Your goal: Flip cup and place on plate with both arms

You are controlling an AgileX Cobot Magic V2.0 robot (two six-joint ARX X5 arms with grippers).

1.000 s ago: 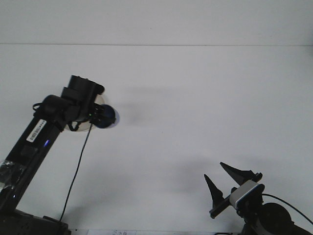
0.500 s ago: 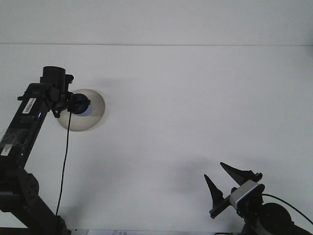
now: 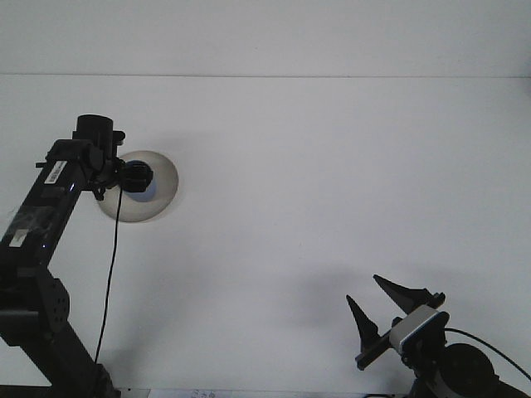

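Observation:
A round grey plate (image 3: 162, 178) lies on the white table at the left. A dark blue cup (image 3: 148, 189) sits over the plate's middle, largely covered by my left gripper (image 3: 135, 177), which is opening to let go of it. The left arm reaches up from the lower left corner. Whether the cup rests on the plate or hangs just above it is not visible. My right gripper (image 3: 363, 288) stands open at the lower right, fingers pointing up and left, with nothing between them.
A black cable (image 3: 110, 274) hangs from the left wrist down to the table's front edge. The table's far edge (image 3: 265, 76) meets a white wall.
The left arm swung left and came down, carrying the cup from the plate's right edge to over its middle and uncovering the plate. The right arm has not moved.

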